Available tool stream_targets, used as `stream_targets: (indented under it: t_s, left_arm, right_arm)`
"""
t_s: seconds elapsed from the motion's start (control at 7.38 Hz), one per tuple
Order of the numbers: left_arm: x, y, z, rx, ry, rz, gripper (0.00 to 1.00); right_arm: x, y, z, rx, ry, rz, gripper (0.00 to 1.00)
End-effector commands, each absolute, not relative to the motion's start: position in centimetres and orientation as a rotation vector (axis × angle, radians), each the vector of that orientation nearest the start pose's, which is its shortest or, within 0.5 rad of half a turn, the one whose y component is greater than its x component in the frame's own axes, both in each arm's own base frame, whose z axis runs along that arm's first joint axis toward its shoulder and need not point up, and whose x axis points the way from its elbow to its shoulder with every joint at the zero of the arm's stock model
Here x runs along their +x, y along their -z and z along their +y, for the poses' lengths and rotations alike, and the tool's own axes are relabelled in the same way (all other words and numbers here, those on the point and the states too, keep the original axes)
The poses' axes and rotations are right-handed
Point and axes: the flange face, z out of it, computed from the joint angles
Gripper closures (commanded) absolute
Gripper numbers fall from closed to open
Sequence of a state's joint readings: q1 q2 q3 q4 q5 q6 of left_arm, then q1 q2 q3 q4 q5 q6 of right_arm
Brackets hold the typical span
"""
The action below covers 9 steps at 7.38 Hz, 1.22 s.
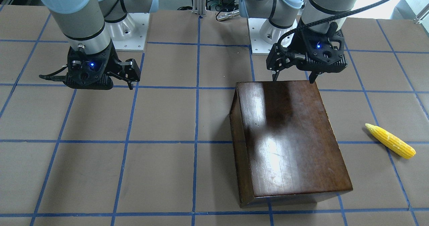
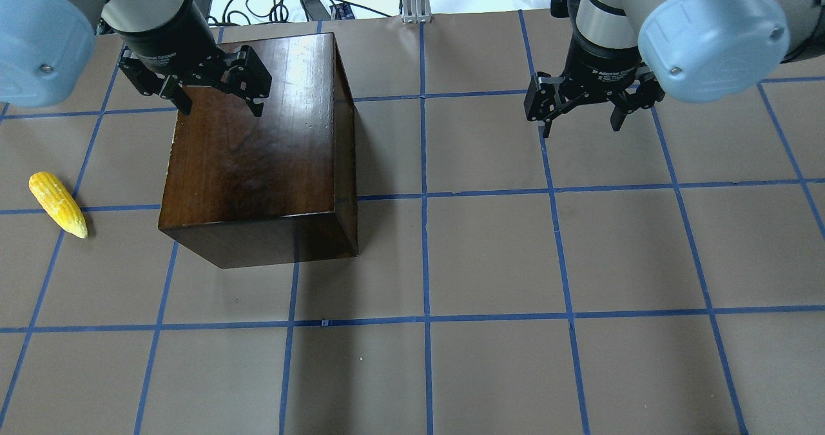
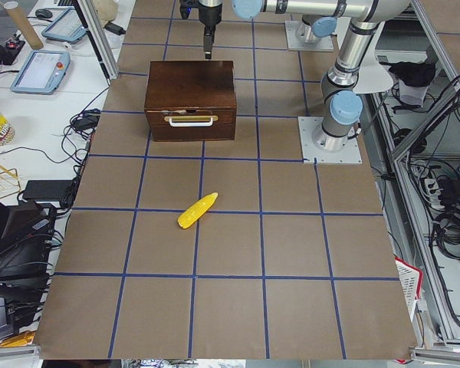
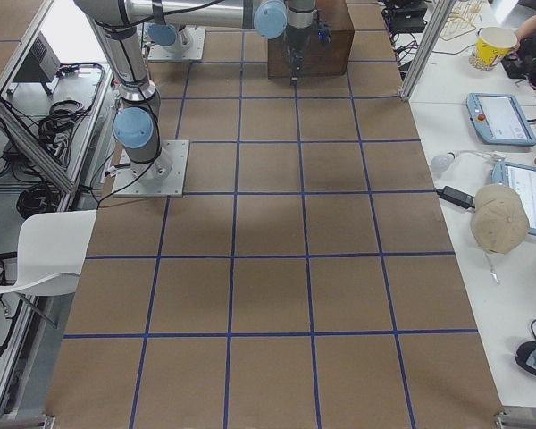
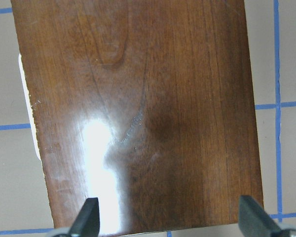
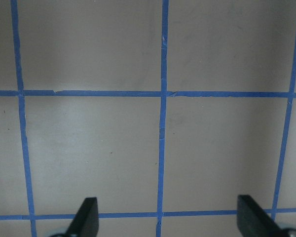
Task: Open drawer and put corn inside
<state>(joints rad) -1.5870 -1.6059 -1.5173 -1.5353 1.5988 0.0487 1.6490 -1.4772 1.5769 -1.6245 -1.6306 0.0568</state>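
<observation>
The dark-brown wooden box stands on the table's left half. It also shows in the front view. Its drawer is shut, and the front with a pale handle faces the table's left end. The yellow corn lies on the paper to the left of the box, apart from it. It also shows in the front view and the left side view. My left gripper hangs open and empty above the box's top, near its far edge. It is also in its wrist view. My right gripper hangs open and empty over bare paper.
The table is covered in brown paper with a blue tape grid. The arm bases stand at the robot's edge. A side bench with tablets and cables lies along the table's edge opposite the arm bases.
</observation>
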Motion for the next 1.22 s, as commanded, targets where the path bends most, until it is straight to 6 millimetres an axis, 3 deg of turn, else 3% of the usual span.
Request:
stream_targets:
  t_s: [0.0, 0.95, 1.08]
  left_arm:
    - [-13.7, -50.2, -50.8, 0.102, 0.083, 3.115, 0.00]
    - [-13.1, -49.4, -51.8, 0.088, 0.049, 3.118, 0.00]
    - [-10.3, -49.4, -52.4, 0.123, 0.047, 3.113, 0.00]
  right_arm:
    - [16.8, -44.3, -51.3, -0.037, -0.067, 3.203, 0.00]
    - [16.8, -44.3, -51.4, -0.037, -0.065, 3.203, 0.00]
    - [16.8, -44.3, -51.3, -0.037, -0.067, 3.203, 0.00]
